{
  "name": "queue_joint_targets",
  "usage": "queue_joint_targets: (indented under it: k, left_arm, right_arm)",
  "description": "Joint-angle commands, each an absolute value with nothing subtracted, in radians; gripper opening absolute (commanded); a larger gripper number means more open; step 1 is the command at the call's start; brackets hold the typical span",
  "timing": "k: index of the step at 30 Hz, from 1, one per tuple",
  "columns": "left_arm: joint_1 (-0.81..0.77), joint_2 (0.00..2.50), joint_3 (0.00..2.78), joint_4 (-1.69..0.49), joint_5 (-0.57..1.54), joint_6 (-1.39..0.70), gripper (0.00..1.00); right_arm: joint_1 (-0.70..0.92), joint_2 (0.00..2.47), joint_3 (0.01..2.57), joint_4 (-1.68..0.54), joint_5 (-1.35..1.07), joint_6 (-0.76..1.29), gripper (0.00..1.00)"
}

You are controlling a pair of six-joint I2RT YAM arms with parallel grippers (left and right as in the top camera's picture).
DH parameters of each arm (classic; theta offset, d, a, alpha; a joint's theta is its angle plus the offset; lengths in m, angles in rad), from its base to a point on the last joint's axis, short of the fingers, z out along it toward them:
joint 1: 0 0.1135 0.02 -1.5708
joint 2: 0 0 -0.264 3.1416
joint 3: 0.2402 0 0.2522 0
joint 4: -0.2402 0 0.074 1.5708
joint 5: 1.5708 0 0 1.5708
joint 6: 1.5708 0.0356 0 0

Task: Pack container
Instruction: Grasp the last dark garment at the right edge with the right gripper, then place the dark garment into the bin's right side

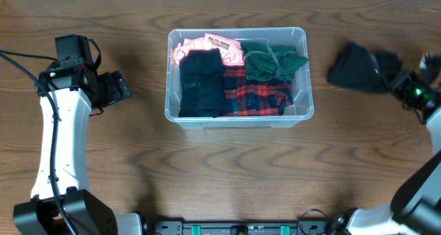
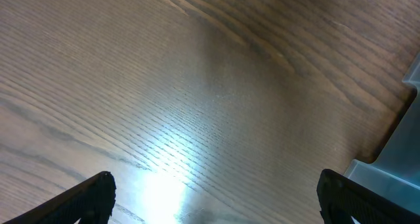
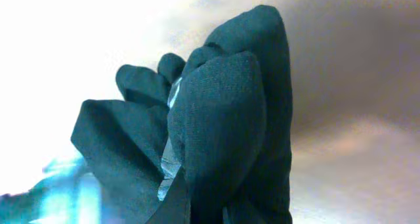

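The clear container (image 1: 238, 116) sits mid-table, holding folded clothes: a pink piece, a black piece, a red-and-black plaid piece and a green piece. Its corner shows at the right edge of the left wrist view (image 2: 394, 168). A dark bunched garment (image 1: 360, 67) is at the right of the table, held up by my right gripper (image 1: 394, 80), which is shut on it. In the right wrist view the garment (image 3: 216, 125) fills the middle of the frame and hides the fingers. My left gripper (image 1: 117, 87) is open and empty, left of the container; its fingers (image 2: 216, 201) frame bare wood.
The brown wooden table (image 1: 227, 173) stretches around the container. The left arm's white links (image 1: 58, 145) run down the left side. The right arm's link (image 1: 424, 187) stands at the lower right corner.
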State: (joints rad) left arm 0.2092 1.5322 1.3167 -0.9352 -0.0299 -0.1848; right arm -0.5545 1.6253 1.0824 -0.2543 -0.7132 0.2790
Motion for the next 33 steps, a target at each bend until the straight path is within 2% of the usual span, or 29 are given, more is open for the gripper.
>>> queue_joint_targets:
  k: [1,7,12,22,27,33]
  left_arm:
    - [0.213,1.538,1.317,-0.937,-0.035,-0.197,0.98]
    - [0.213,1.538,1.317,-0.937,-0.035,-0.197,0.98]
    - [0.213,1.538,1.317,-0.937,-0.035,-0.197,0.98]
    - [0.213,1.538,1.317,-0.937,-0.035,-0.197,0.98]
    - [0.213,1.538,1.317,-0.937,-0.035,-0.197,0.98]
    - [0.213,1.538,1.317,-0.937,-0.035,-0.197,0.98]
  right_arm:
    - [-0.497,1.472,1.15,-0.235,-0.789,0.354,0.01]
    - [-0.417,1.312,1.19,-0.244,-0.798,0.424,0.01]
    - [-0.276,1.261,1.189,-0.345,-0.816,0.44,0.01]
    - [0.08,1.371,1.187,-0.471,-0.654,0.43,0.01]
    - [0.19,1.441,1.187,-0.535,-0.545,0.501,0.01]
    - [0.245,1.46,1.18,-0.66,-0.362,0.584,0.01]
